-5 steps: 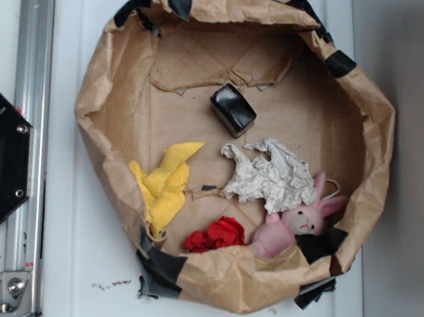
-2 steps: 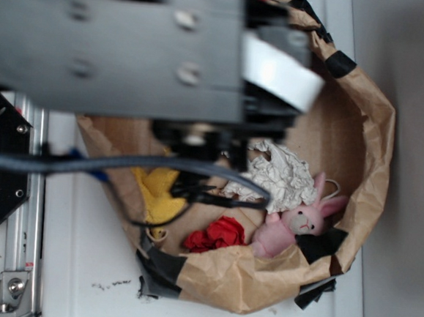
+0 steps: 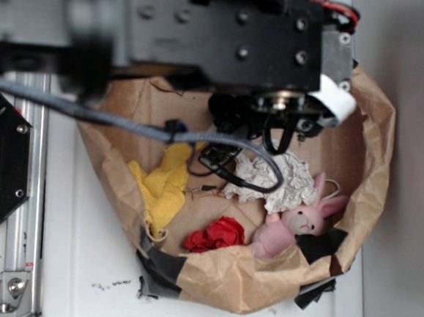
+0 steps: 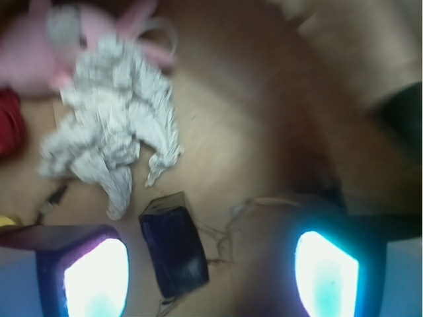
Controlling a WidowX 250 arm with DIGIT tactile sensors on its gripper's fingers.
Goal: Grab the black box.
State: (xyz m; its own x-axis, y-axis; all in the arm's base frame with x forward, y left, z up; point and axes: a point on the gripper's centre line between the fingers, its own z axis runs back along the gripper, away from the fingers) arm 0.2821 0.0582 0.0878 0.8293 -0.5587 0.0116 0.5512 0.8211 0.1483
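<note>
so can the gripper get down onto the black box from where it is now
Probably yes. In the wrist view the gripper is open with the black box lying between its fingers, nearer one side. The crumpled paper sits apart, and nothing covers the box.

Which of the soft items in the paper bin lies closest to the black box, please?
The crumpled white cloth: it lies just beside the black box.

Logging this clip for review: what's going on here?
A WidowX arm hangs over a brown paper enclosure of soft items. In the wrist view the black box lies on the floor between the fingers of the open gripper, nearer one finger, not yet gripped. A crumpled white paper lies just beyond it.
</note>
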